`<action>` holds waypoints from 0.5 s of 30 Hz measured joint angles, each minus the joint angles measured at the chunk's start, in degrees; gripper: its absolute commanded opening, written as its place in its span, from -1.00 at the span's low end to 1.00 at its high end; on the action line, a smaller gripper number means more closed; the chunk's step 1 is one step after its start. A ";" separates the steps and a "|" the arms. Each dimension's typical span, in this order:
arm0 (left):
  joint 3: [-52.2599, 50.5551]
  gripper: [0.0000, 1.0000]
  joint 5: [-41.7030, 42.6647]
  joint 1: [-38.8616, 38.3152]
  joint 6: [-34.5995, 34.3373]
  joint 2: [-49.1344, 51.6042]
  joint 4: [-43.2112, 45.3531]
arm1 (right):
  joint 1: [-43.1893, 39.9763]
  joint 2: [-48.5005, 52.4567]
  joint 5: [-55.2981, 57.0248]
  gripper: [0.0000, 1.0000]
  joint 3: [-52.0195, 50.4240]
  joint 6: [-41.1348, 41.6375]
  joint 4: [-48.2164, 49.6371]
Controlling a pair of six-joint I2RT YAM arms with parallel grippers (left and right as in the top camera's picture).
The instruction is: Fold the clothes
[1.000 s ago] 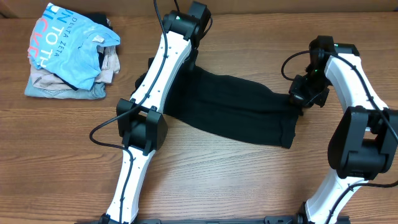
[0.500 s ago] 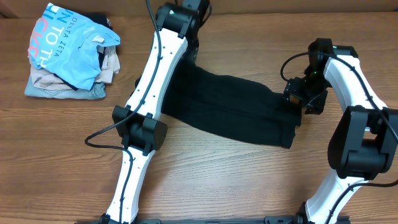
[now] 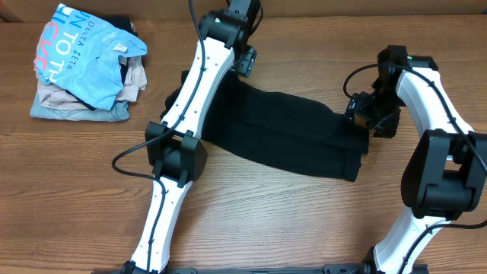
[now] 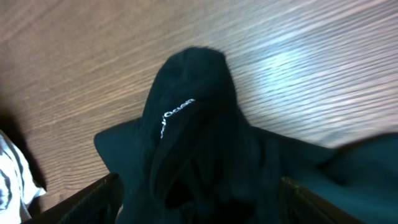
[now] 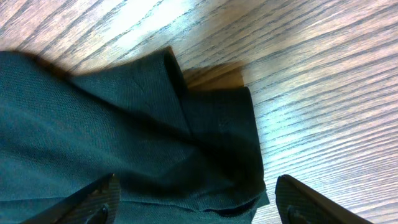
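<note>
The clothes (image 3: 289,133), a plain black garment, lie as a long folded band across the middle of the table. My left gripper (image 3: 245,62) hovers open over the band's back-left end. In the left wrist view a bunched black fold with a tiny white mark (image 4: 177,111) lies between and beyond the spread fingers (image 4: 99,194), and nothing is gripped. My right gripper (image 3: 367,116) stands open over the band's right end. In the right wrist view the garment's hemmed corner (image 5: 217,130) lies loose on the wood between the wide-apart fingertips (image 5: 306,200).
A pile of other garments sits at the back left: a light blue lettered T-shirt (image 3: 84,53) on top of beige folded pieces (image 3: 72,108). Bare wooden tabletop (image 3: 289,221) runs along the front, and both arm bases stand at the near edge.
Both grippers have opened and let go of the black garment. The left gripper moved level above the back-left end and the right one shifted slightly. The garment stays lying as before.
</note>
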 measured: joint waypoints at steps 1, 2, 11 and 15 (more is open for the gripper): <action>-0.11 0.66 -0.70 0.00 0.00 0.52 0.07 | 0.00 0.00 -0.02 0.68 0.00 0.00 0.07; -0.28 0.66 -1.49 0.00 0.00 1.01 0.09 | 0.00 0.00 -0.02 0.68 0.00 -0.02 0.02; -1.01 0.08 -5.99 0.63 -0.98 2.36 0.98 | 0.00 0.00 -0.02 0.68 0.00 0.00 0.02; -1.11 0.05 -6.27 1.49 -1.73 2.38 1.42 | 0.00 0.00 0.00 0.68 0.00 0.00 0.02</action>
